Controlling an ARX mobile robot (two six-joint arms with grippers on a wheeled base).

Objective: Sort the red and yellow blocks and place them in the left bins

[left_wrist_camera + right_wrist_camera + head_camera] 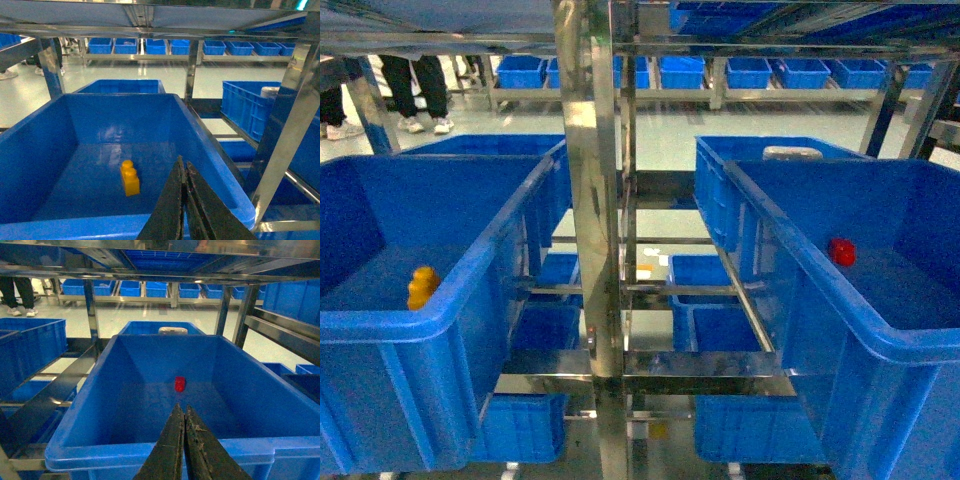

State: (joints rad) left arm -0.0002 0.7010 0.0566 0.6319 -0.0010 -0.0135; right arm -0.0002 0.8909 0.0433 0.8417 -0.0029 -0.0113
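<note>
On a steel rack (pixel 592 200) over a pale glossy floor (pixel 660 130), the yellow block (pixel 421 287) lies in the left bin (pixel 440 315), the red block (pixel 842 251) in the right crate (pixel 880 340), both grippers (pixel 184 172) (pixel 181 415) pinched together, empty.

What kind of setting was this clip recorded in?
Most likely a warehouse or factory sorting area: large blue crates sit on a stainless steel rack, more rows of blue bins line shelving across a glossy floor, and people's legs show in the background.

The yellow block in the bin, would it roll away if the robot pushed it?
Probably not: the yellow block looks boxy and lies flat, so it should slide. Its glossy plastic may be slippery on the smooth bin floor. It looks rigid and light.
</note>
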